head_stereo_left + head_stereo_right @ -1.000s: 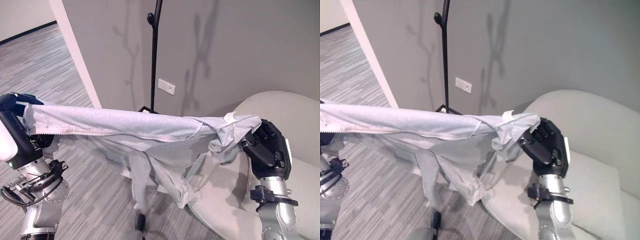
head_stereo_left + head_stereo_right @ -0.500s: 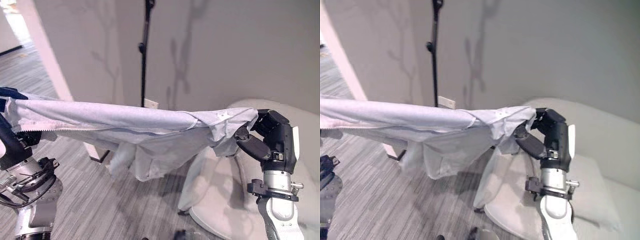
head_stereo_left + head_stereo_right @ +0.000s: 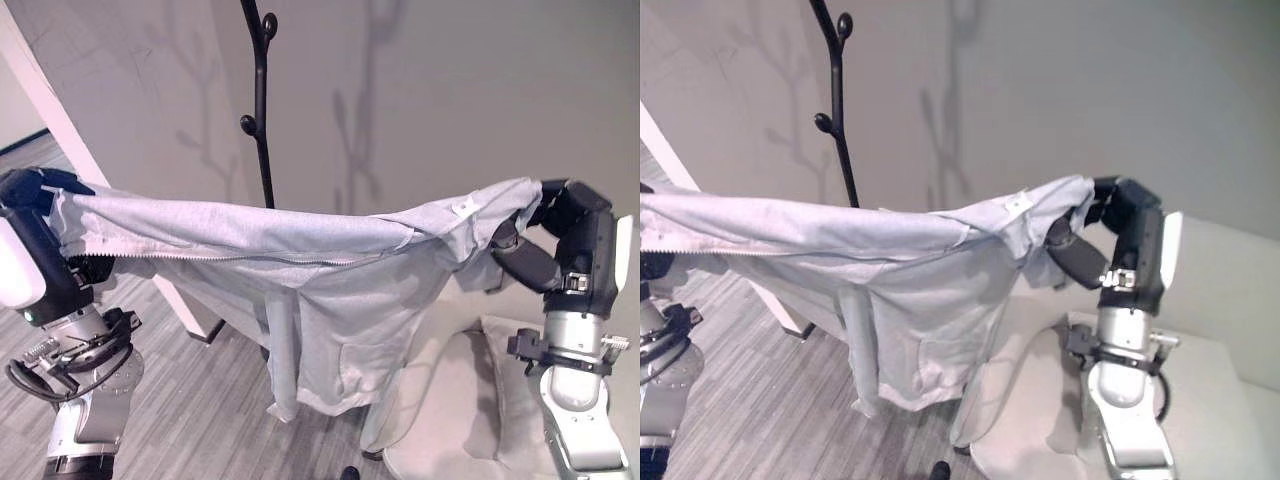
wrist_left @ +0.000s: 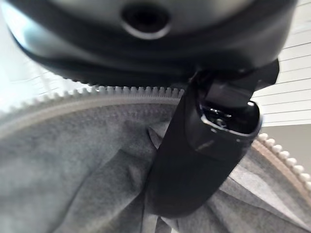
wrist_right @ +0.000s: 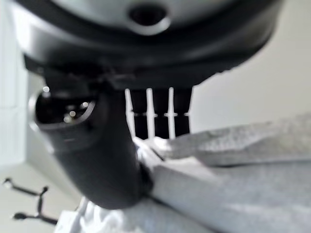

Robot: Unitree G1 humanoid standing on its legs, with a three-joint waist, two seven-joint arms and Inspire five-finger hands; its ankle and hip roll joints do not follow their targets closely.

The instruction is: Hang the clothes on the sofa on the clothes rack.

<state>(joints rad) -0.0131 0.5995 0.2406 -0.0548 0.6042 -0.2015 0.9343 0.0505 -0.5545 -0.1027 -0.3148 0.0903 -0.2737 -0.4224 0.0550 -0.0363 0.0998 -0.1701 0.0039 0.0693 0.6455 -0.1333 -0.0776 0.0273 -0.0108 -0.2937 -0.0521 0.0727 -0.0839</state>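
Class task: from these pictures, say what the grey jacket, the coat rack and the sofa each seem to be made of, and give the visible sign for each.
Grey jacket: soft knit fabric, probably cotton jersey; it drapes limply, has a heathered surface and a pale toothed zip, likely plastic.
Coat rack: probably black-painted metal; thin, rigid, slightly glossy with knobbed tips.
Sofa: pale matte upholstery, apparently woven cloth over padding; rounded, cushioned forms.

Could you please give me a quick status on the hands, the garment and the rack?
Left hand and right hand both clamped on grey zip jacket. Jacket stretched between them, clear of sofa. Black clothes rack directly behind, nothing blocking.
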